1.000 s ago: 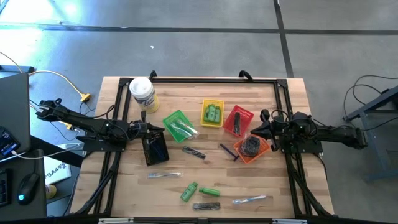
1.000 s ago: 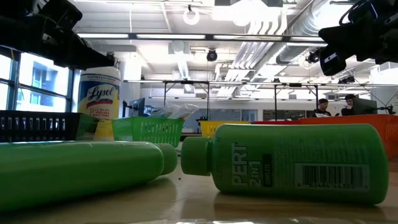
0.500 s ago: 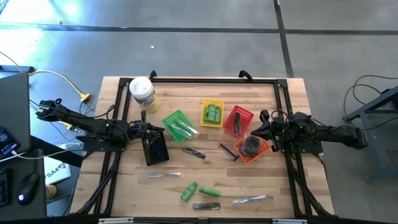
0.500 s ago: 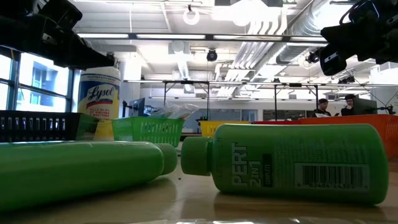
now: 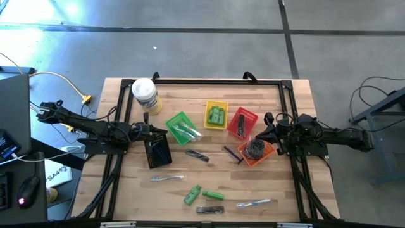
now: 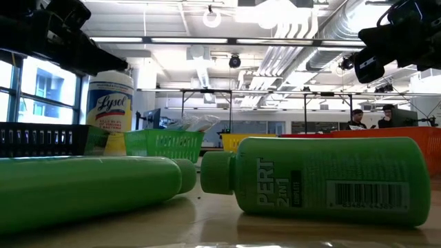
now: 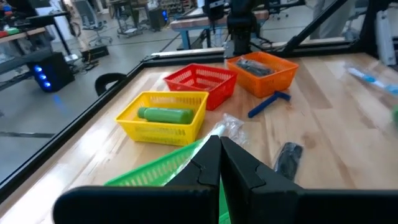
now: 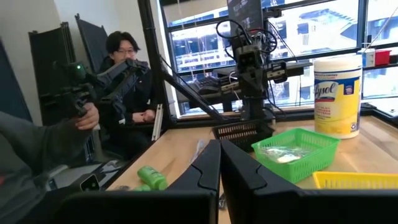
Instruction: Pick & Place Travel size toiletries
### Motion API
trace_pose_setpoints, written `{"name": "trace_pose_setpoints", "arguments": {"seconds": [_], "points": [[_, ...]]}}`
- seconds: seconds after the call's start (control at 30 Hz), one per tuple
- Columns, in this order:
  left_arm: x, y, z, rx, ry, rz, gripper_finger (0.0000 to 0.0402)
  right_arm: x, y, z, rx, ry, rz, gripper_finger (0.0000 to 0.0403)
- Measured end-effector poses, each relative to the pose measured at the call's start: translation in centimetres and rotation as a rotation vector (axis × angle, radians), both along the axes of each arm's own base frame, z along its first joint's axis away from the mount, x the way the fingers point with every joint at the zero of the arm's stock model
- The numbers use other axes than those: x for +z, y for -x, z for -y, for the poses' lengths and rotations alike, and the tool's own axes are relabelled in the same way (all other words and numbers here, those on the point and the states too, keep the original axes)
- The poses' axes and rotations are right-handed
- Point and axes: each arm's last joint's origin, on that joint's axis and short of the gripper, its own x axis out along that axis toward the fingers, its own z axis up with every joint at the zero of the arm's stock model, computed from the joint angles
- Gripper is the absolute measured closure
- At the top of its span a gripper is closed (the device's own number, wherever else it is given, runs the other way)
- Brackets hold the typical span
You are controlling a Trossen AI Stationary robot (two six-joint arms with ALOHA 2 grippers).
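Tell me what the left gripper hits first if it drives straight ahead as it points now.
Most likely the green basket, just past the shut left gripper. The yellow basket lies beyond it. Height is unclear, so it might pass over the rim.

Wooden table [image 5: 278, 190] with black frame. Left gripper [image 5: 163, 132] at the left edge, above the black basket [image 5: 157, 152]. Right gripper [image 5: 258, 134] at the right, over the orange basket [image 5: 258, 149] holding dark discs. Green basket [image 5: 182, 128] contains clear-wrapped pieces; yellow basket [image 5: 216, 115] contains green bottles; red basket [image 5: 242, 122] contains a dark stick. White-lidded jar [image 5: 145, 94] stands at the far left corner. Loose on the table: razor [image 5: 231, 154], dark stick [image 5: 198, 154], wrapped piece [image 5: 167, 178], two green bottles [image 5: 202, 194], second dark stick [image 5: 209, 209], another wrapped piece [image 5: 254, 203].
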Motion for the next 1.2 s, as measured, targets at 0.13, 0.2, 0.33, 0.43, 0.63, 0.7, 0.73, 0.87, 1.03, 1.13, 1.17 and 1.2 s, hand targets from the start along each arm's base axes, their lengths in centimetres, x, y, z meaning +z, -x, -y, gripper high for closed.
{"name": "trace_pose_setpoints", "arguments": {"seconds": [0.13,0.2,0.33,0.43,0.63,0.7,0.73,0.87,1.03,1.13,1.17,1.2], "points": [[0.0,0.0,0.1,-0.041,0.026,0.007,0.0399,0.0,0.0,0.0,-0.001,0.000,0.000,0.0400],[0.3,-0.1,0.1,-0.044,0.020,0.028,0.0399,0.0,0.0,0.0,-0.013,-0.001,0.000,0.0400],[2.1,-0.3,0.3,-0.063,0.041,0.051,0.0399,0.0,0.0,0.0,-0.016,-0.001,0.001,0.0400],[3.8,-1.0,0.9,-0.089,0.051,-0.008,0.0399,0.0,0.0,0.0,-0.016,-0.002,0.001,0.0400],[8.1,-4.0,4.6,-0.197,0.026,-0.226,0.0399,0.0,0.0,0.0,-0.013,-0.006,0.000,0.0400],[8.9,-5.2,6.2,-0.213,0.021,-0.343,0.0399,-0.1,0.0,0.0,-0.012,-0.013,-0.010,0.0400],[9.3,-5.9,6.9,-0.212,0.016,-0.402,0.0399,-0.2,0.0,0.0,-0.012,-0.015,-0.021,0.0400],[9.4,-8.4,9.1,-0.176,0.010,-0.588,0.0399,-0.5,-0.1,0.0,-0.012,-0.020,-0.058,0.0400],[7.4,-11.6,11.3,-0.216,0.061,-0.762,0.0396,-0.5,-0.1,0.0,-0.010,-0.047,-0.066,0.0400],[5.8,-13.0,12.5,-0.291,0.104,-0.860,0.0375,-0.5,-0.1,0.0,-0.010,-0.059,-0.061,0.0400],[5.2,-13.4,12.8,-0.292,0.104,-0.884,0.0364,-0.5,-0.1,0.0,-0.010,-0.059,-0.060,0.0400],[4.6,-13.8,13.1,-0.296,0.117,-0.910,0.0350,-0.5,-0.1,0.0,-0.010,-0.059,-0.061,0.0400]]}}
